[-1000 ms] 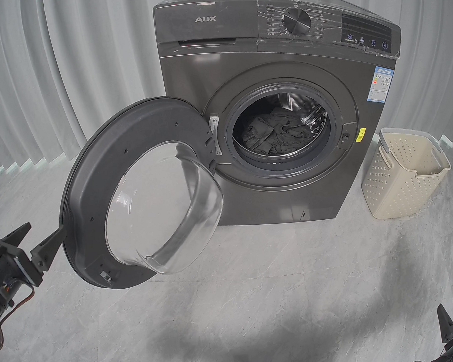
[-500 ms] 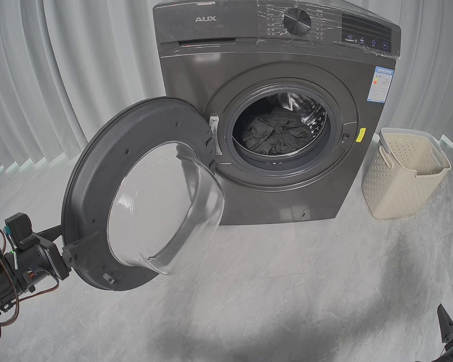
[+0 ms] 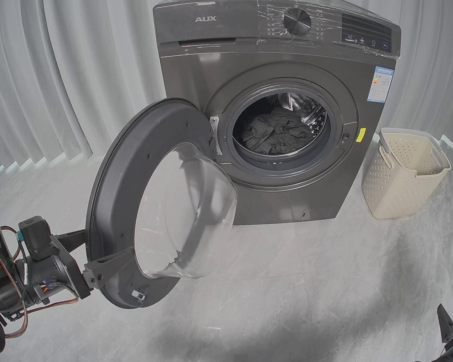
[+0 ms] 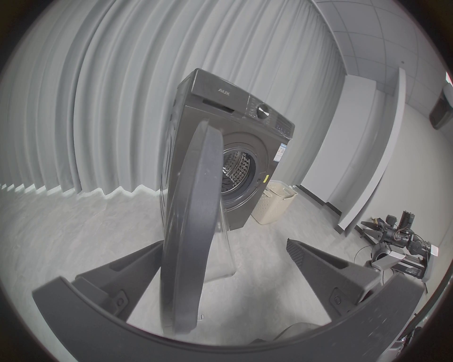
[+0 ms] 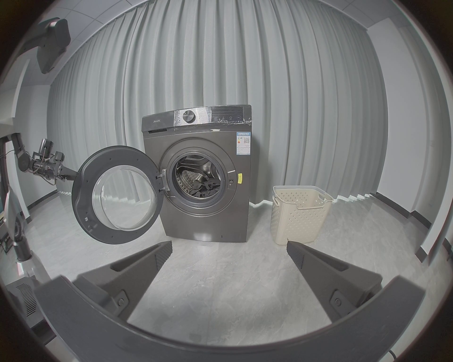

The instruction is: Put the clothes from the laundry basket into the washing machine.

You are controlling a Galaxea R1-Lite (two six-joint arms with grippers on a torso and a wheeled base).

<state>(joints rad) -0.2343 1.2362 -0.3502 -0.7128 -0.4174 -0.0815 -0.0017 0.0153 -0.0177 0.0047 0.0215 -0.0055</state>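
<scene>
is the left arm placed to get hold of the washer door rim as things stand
Probably yes: the left gripper sits at the outer rim of the open door, its jaws open with one on either side of the edge, and nothing lies between them and the rim.

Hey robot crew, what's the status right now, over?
Open left pincer straddling the door rim; right pincer open, low. The clothes in drum, laundry basket looks empty. That door half-swung, left of the opening.
</scene>
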